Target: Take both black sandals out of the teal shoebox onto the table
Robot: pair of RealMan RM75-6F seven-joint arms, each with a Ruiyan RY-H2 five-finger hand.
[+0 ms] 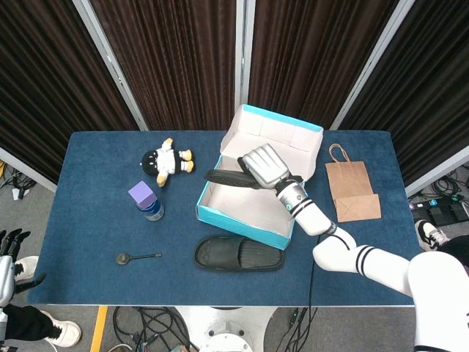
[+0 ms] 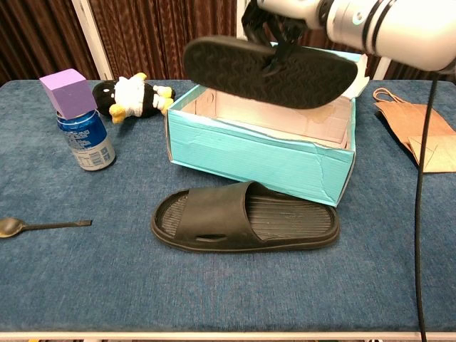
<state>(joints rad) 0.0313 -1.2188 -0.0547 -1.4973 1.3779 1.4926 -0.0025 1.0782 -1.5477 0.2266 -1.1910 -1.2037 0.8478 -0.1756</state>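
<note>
On the blue-covered desk (image 1: 88,220) stand a black-and-white plush penguin (image 1: 168,160), a blue drink can (image 2: 85,139) topped by a purple cube (image 2: 68,92), a dark metal spoon (image 1: 137,257) and a brown paper bag (image 1: 350,191). The right hand (image 1: 265,166) grips one black rubber sandal (image 2: 269,70) by its strap, sole outward, raised above the open teal cardboard shoebox (image 2: 256,157). The second black sandal (image 2: 245,225) lies on the desk touching the box's near wall. Two sandals in all. The left hand is beside the desk.
</note>
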